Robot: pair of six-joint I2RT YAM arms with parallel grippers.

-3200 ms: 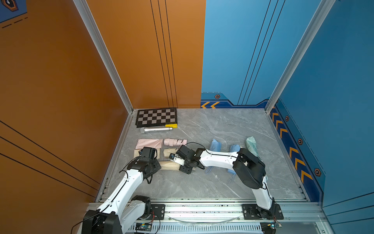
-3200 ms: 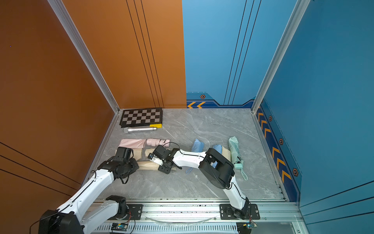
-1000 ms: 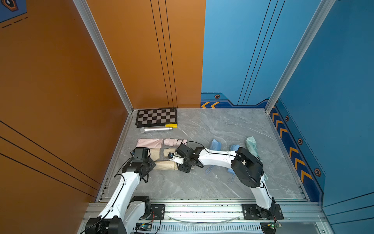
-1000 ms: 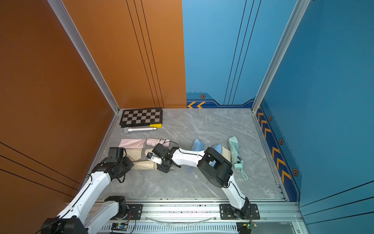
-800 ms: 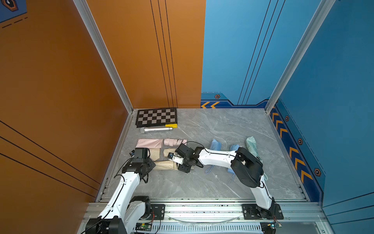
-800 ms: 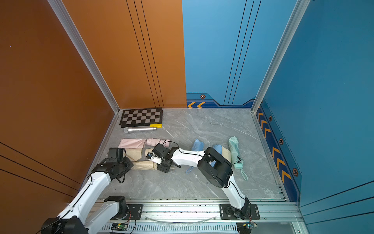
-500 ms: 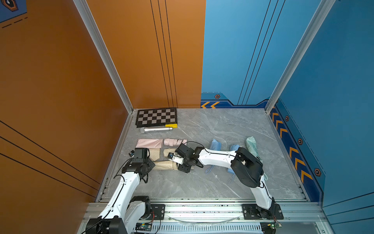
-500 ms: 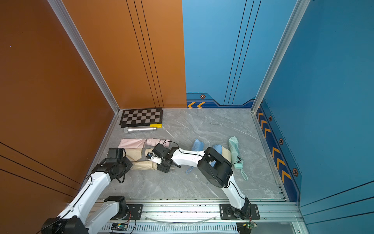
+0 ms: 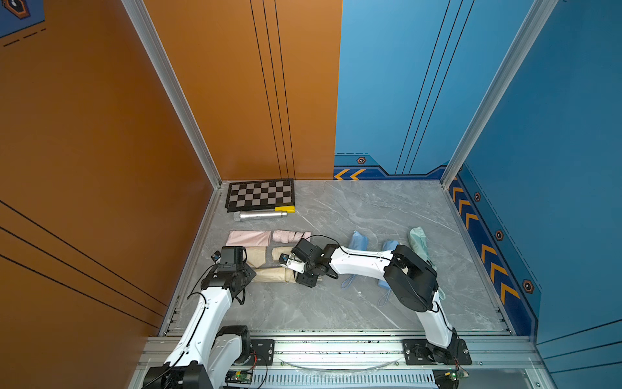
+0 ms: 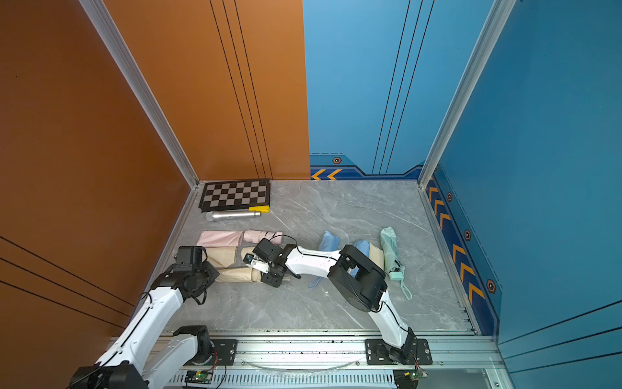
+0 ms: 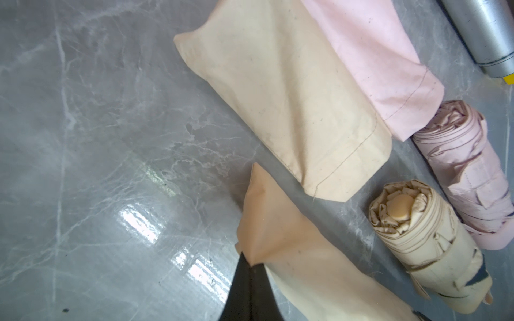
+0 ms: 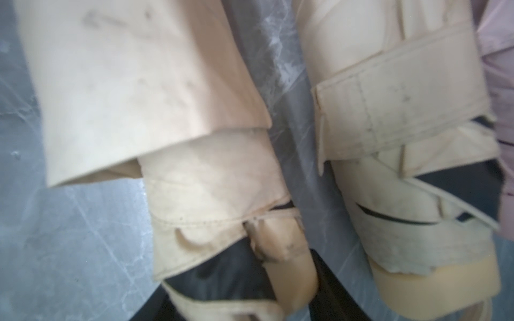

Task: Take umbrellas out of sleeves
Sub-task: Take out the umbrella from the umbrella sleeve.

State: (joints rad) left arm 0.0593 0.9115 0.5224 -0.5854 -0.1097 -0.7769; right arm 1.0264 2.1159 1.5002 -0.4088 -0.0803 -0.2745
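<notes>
Marble floor [image 9: 370, 215] — left end effector [image 11: 250, 264] pinching sleeve [image 11: 283, 239], right end effector [image 12: 278, 273] clamping half-hidden umbrella [image 12: 217, 194]

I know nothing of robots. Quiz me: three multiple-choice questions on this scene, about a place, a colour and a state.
1. Where does the silver cylinder lie? A beside the checkerboard; B on the rail; C among blue umbrellas.
2. What colour is the sleeve pinched by the left gripper? A mint; B cream; C pink.
3. That sleeve's umbrella is: A fully out; B opened wide; C partly inside.
Answers: A, they lie side by side; B, cream fabric in its pinch; C, only its handle end sticks out.
</notes>
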